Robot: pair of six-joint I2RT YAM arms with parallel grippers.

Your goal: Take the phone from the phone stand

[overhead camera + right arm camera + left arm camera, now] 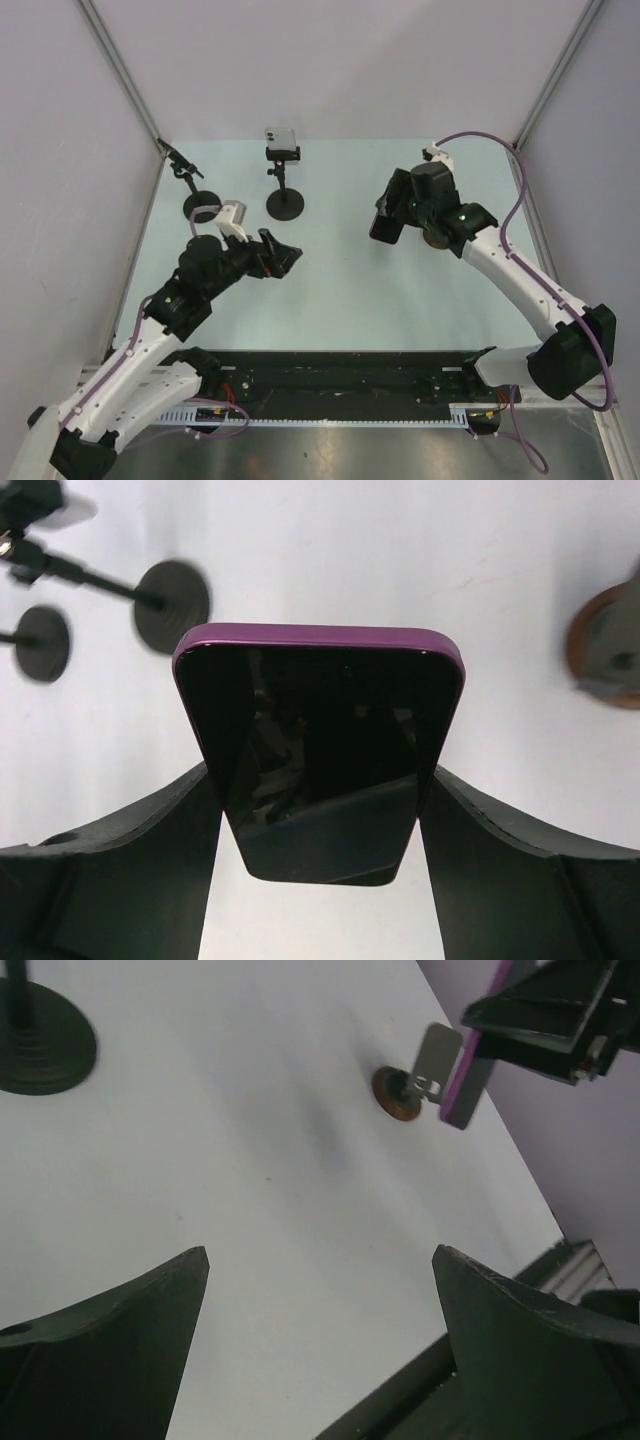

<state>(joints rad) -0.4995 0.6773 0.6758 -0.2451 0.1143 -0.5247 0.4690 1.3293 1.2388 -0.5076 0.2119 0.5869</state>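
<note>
Left arm (140,345) reaches forward and inward, elbow low. Left gripper (284,257) points right, jaws spread wide, nothing between them. Right arm (515,275) stretches up and leftward, wrist bent. Right gripper (386,222) is clamped on the phone (318,740) by its sides.

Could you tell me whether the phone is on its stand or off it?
Off: the phone is clamped between the right fingers, apart from the bare stand.

My bench (340,290) is a pale, faintly bluish-white surface, evenly lit, with only soft shadows on it. Plain light grey walls (340,60) close it in at the back and on both sides, with slim metal posts (120,70) running up the far corners. A black rail (340,385) lines its near edge.
</note>
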